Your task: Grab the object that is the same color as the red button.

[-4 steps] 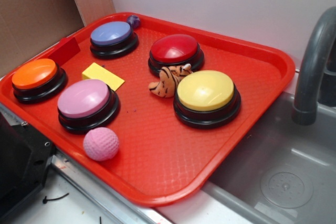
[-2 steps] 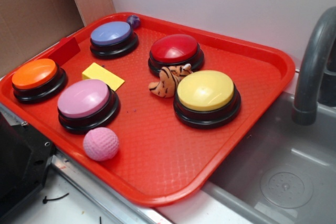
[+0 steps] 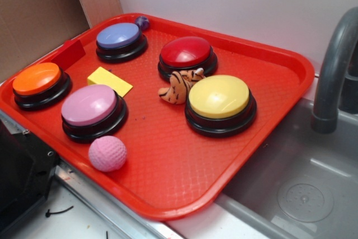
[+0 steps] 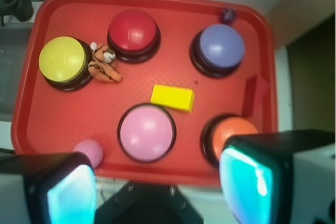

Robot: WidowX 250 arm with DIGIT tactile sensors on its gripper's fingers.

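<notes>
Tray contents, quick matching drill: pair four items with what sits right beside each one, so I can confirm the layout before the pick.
1. small flat red block
2. striped toy tiger
3. pink dimpled ball
4. small purple ball

A. beside the blue dome button
B. between the glossy dark-red dome button and yellow dome button
C. against the tray's left rim
D. beside the pink dome button

Pairs: 1-C, 2-B, 3-D, 4-A

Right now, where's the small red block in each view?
Exterior: red block at the tray's left rim, leaning on it, between the orange button and the purple button.
Wrist: red block at the right rim, above the orange button.
Shared landmark: the orange button, next to it in both.
</notes>
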